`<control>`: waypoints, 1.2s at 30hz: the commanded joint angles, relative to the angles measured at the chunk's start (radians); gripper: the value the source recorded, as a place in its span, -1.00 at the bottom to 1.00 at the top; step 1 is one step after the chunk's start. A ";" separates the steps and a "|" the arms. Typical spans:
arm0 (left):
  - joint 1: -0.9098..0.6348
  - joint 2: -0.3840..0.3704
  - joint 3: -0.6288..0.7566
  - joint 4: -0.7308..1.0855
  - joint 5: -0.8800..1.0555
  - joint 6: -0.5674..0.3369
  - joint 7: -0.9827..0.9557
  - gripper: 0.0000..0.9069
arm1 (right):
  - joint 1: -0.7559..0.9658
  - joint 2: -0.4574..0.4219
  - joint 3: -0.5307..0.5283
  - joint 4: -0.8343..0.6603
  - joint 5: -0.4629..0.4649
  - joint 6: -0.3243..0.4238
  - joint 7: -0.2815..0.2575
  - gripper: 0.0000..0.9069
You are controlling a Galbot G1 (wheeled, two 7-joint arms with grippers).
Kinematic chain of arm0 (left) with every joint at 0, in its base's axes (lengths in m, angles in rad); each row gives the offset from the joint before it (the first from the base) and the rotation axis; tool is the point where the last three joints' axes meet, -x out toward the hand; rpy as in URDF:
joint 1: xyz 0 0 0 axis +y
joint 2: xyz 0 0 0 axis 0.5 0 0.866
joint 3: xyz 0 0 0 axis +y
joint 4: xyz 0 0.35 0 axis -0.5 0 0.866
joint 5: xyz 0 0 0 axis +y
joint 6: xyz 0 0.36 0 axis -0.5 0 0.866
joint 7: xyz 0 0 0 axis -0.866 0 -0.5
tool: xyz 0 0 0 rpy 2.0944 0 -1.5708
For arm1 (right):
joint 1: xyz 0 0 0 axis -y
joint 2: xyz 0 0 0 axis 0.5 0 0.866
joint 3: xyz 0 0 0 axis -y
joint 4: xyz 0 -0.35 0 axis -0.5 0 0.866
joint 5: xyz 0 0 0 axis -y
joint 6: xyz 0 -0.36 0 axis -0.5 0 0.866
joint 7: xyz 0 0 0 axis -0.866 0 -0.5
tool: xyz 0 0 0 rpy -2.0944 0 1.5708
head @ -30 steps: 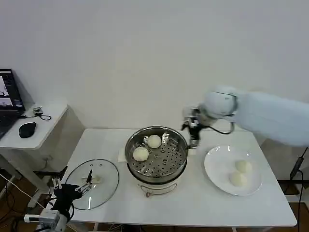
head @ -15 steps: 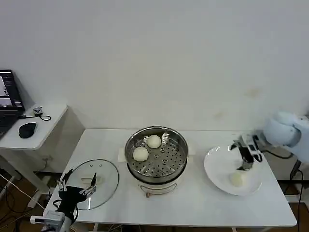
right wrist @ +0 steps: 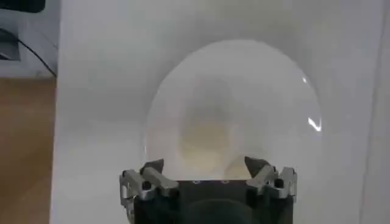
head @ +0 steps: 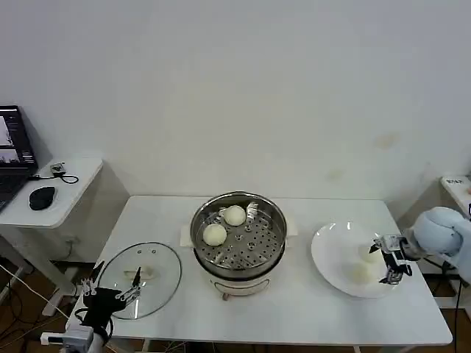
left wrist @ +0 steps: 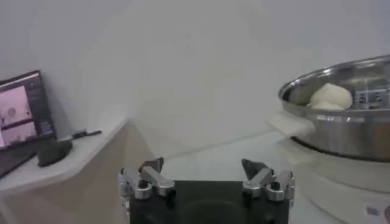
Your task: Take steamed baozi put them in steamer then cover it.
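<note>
Right gripper point(head: 390, 265): moved from the steamer's rim to the white plate point(head: 331, 257), fingers spread, empty, by two baozi point(head: 364, 263).
Steamer point(head: 239, 237): two buns inside, unchanged.
Cover point(head: 151, 276): on table beside the open left gripper point(head: 110, 294).

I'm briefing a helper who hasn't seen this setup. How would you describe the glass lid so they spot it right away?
Start at the white table, where the shiny steel steamer stands in the middle. The lid lies flat on the table on the robot's left of the steamer, near the front edge by the left gripper. Unlike the white plate on the other side, it is see-through, with a metal rim and a pale central handle.
</note>
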State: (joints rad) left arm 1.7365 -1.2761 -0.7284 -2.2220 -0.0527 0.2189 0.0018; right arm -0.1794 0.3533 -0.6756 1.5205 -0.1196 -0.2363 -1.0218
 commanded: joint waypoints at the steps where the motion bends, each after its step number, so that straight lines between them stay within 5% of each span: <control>1: 0.001 -0.003 -0.012 0.009 0.002 0.001 0.000 1.00 | -0.152 0.091 0.135 -0.142 -0.056 0.026 0.002 1.00; 16: 0.002 -0.009 -0.023 0.024 0.006 0.002 0.000 1.00 | -0.130 0.228 0.100 -0.253 -0.064 0.017 0.028 1.00; 29: 0.002 -0.010 -0.026 0.027 0.005 0.000 0.001 1.00 | -0.116 0.215 0.095 -0.232 -0.063 -0.021 0.009 0.44; 36: 0.003 -0.009 -0.026 0.023 0.003 -0.001 0.001 1.00 | -0.097 0.170 0.095 -0.200 -0.053 -0.026 -0.007 0.42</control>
State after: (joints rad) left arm 1.7385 -1.2856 -0.7547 -2.1958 -0.0482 0.2185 0.0018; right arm -0.2782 0.5384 -0.5860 1.3132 -0.1720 -0.2566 -1.0221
